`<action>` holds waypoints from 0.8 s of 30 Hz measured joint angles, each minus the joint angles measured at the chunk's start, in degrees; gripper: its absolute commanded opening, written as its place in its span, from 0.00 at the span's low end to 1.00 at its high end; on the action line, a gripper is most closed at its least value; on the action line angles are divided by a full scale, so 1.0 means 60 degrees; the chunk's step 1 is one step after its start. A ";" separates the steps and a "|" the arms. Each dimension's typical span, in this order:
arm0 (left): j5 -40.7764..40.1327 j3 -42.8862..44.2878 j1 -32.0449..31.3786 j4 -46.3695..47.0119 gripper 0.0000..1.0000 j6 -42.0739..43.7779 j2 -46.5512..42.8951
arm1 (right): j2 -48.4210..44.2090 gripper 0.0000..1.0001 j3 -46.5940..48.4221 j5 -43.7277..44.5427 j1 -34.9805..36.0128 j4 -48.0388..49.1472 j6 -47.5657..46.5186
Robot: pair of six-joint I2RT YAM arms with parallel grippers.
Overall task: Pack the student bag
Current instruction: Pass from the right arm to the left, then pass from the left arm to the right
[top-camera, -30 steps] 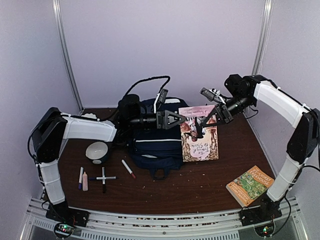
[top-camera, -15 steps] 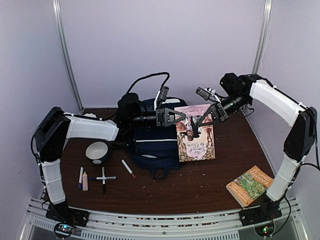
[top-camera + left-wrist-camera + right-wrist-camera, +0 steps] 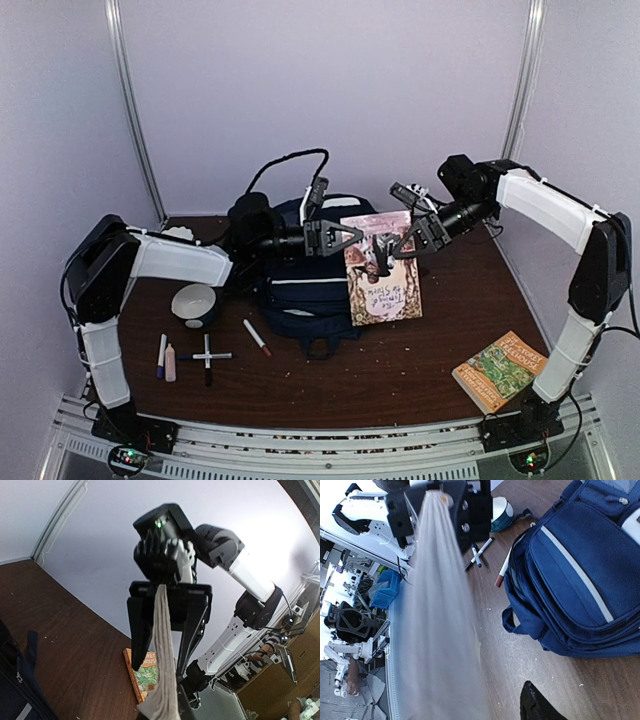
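Clamping a pink-covered book (image 3: 385, 270) by its left edge near the top, the left arm's fingers (image 3: 475, 515) are pressing together on the pages. The right arm's fingers (image 3: 138, 630) are standing apart on either side of the opposite edge, with wall showing between them and the paper. The book is hanging upright just to the right of the student bag (image 3: 305, 290), which is lying on the brown surface (image 3: 400, 380) with its striped front pocket facing up and a strap loop pointing toward the arms' bases. Whether the book's lower edge is resting on the surface beside the bag cannot be told. The step in hand looks like a handover at the bag's right flank, with the book's weight passing wholly to the left arm. Doing it well means drawing the right arm's fingers straight back along the line of the pages, away from the bag, so that neither pad is dragging the cover sideways. It also means holding the left clamp firm, since a book pinched at one edge is likely to sag or swing. From above it is unclear whether the bag's mouth, at its far end, is open, so that needs checking before the book is carried over the bag and lowered in edge first. A second book (image 3: 500, 370) is lying well to the bag's right, nearer the bases, and a bowl (image 3: 195, 303) is sitting just to the bag's left, both outside that path.
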 measured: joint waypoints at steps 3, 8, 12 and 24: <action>-0.0160 -0.0459 0.0313 0.0466 0.00 -0.0386 -0.0073 | -0.0106 0.52 -0.0954 -0.0044 0.0000 0.0576 0.0277; -0.0568 -0.0867 0.0718 0.0769 0.00 -0.0725 -0.0076 | -0.0182 0.53 -0.2113 -0.0331 -0.0007 0.1661 0.0849; -0.0922 -0.0907 0.0849 0.1169 0.00 -0.0889 -0.0109 | -0.0178 0.53 -0.2448 -0.0437 0.0178 0.2014 0.1118; -0.1239 -0.1027 0.1016 0.1661 0.00 -0.1348 -0.0120 | -0.0164 0.28 -0.3042 -0.0568 0.0270 0.3978 0.2590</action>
